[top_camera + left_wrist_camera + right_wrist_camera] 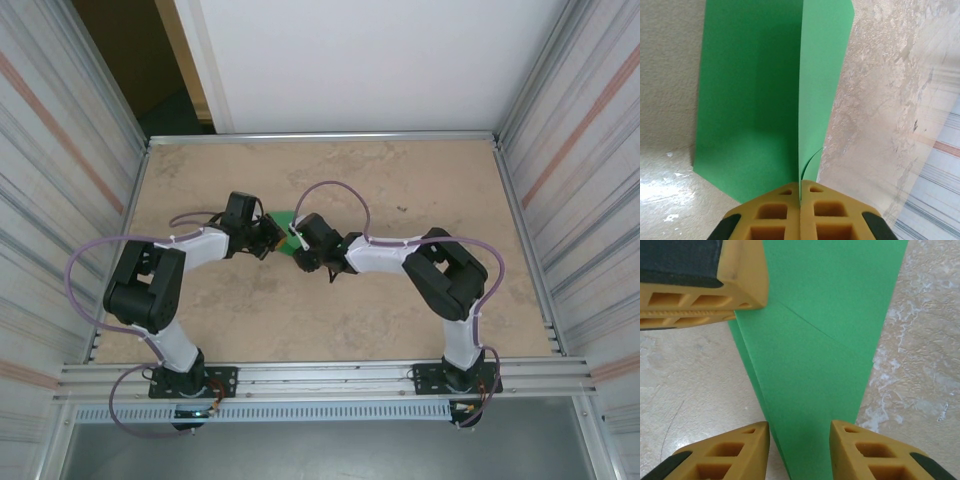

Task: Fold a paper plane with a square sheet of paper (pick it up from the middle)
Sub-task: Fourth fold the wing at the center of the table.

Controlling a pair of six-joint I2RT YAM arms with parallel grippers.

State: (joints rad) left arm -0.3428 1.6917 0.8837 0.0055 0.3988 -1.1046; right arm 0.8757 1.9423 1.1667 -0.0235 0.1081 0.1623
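You're pinching the paper (pixel 750 100) in your shut left claw (pixel 801 189), its long fold running straight between the open, not-gripping jaws of your right claw (pixel 800 429).

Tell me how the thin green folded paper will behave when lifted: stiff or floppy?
Probably floppy: the thin green folded paper curls beside the shut left end effector. Likely light, being thin; the fold may stiffen it lengthwise.
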